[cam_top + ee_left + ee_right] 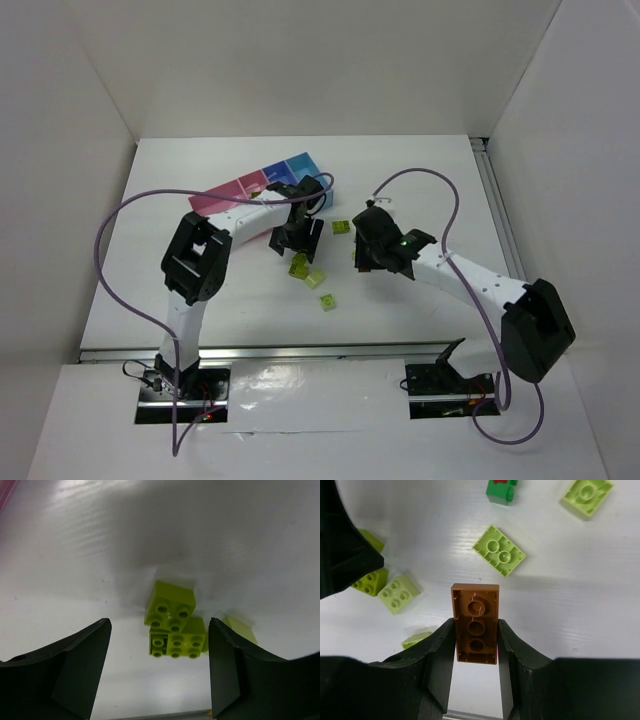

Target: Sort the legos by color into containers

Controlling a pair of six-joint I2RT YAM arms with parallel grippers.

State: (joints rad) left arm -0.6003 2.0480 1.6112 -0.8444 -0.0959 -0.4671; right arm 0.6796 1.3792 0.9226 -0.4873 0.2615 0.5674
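Nearest the arm bases, loose yellow-green bricks (328, 301) lie unsorted on the white surface (260, 310). Just beyond them, the right end effector (476, 630) is closed on the orange-brown brick (475, 615), with one finger against each long side. The brick is underside up, gripped at its near end, and projects forward over the surface. It is not yet in any bin.

To the left, the left end effector (160, 625) stands wide open and holds nothing. Two touching yellow-green bricks sit on the surface below the gap between its fingers. The right wrist view shows further yellow-green bricks and one dark green brick (501, 490) scattered past the held brick.

Farthest away, the containers (230, 192) form a row of pink and blue bins at the back of the surface, apart from the loose bricks. The left arm covers part of the row, so its contents cannot be told.

Judgement: sorting is at an early-to-middle stage, and most visible bricks await transfer.
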